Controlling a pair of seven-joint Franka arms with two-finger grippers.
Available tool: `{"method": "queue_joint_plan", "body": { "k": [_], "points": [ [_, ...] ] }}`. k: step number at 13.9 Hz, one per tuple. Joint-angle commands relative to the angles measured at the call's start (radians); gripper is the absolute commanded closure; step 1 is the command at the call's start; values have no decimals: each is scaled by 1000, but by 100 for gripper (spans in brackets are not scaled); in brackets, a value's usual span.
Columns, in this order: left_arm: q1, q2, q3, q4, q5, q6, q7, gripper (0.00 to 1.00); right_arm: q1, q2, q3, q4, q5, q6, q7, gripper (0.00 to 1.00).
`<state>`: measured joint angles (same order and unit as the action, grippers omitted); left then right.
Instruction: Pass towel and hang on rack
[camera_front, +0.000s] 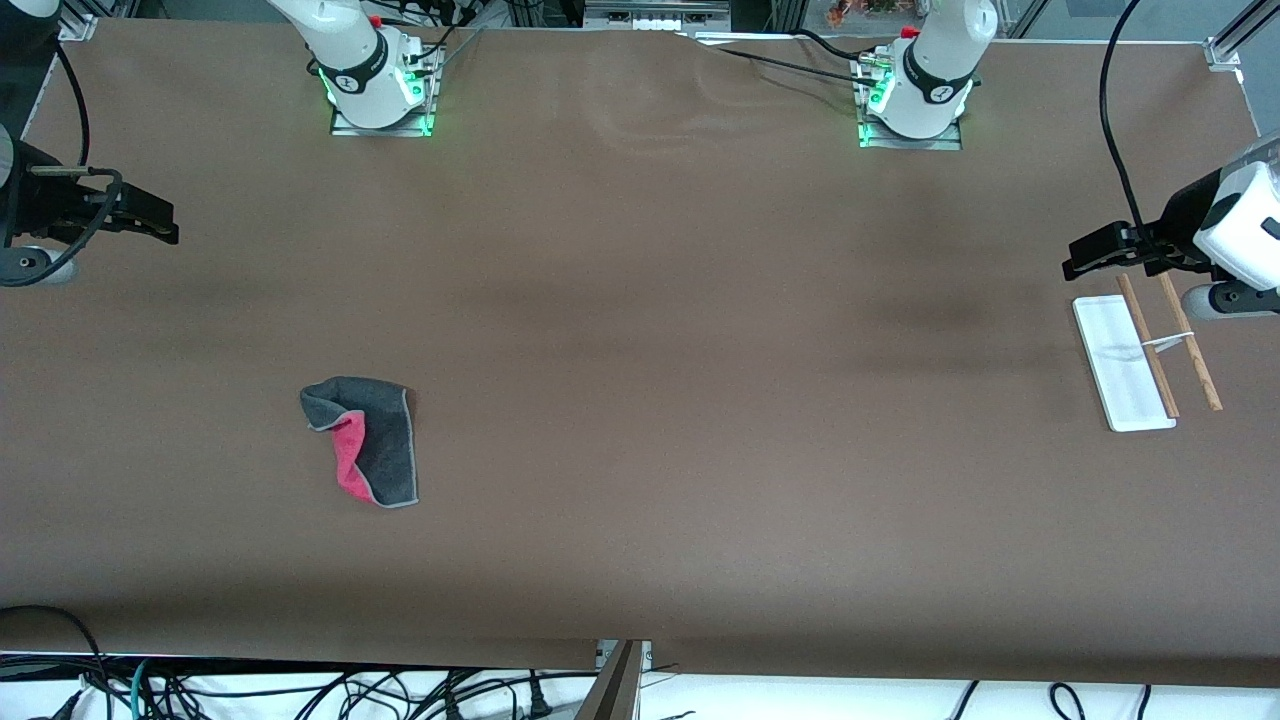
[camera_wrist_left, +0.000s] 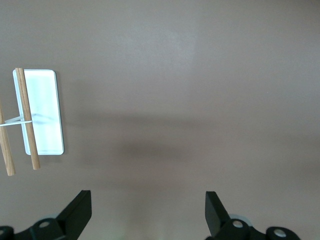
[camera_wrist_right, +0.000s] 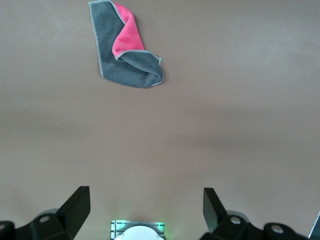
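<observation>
Read the front view from 9 o'clock to 3 o'clock. At 9 o'clock you find the right hand (camera_front: 165, 222), released and holding nothing, poised over bare bench (camera_front: 640, 400) at the right arm's end. At about 8 o'clock the towel (camera_front: 365, 440) lies crumpled flat on the bench, dark grey with a pink-red fold turned up, well apart from both hands. At 3 o'clock the rack (camera_front: 1125, 365) stands on its white base at the left arm's end, rods bare. The left hand (camera_front: 1075, 262) hangs just above it, released, holding nothing.
</observation>
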<state>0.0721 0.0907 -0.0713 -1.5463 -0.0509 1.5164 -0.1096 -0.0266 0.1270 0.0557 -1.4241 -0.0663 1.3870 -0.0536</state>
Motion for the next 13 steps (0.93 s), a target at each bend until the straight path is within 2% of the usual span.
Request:
{"method": "queue_joint_plan", "body": {
  "k": [1,5,13],
  "points": [
    [1,-8,-40,19,-11,-19,-2,0,-3,3,1,13,3,0,-12,0],
    [3,-28,-87,5,3,-19,-67,0,-3,5,1,13,3,0,-12,0],
    [20,-26,-82,-12,36,-10,-56,0,-3,5,1,13,3,1,-12,0]
  ]
}}
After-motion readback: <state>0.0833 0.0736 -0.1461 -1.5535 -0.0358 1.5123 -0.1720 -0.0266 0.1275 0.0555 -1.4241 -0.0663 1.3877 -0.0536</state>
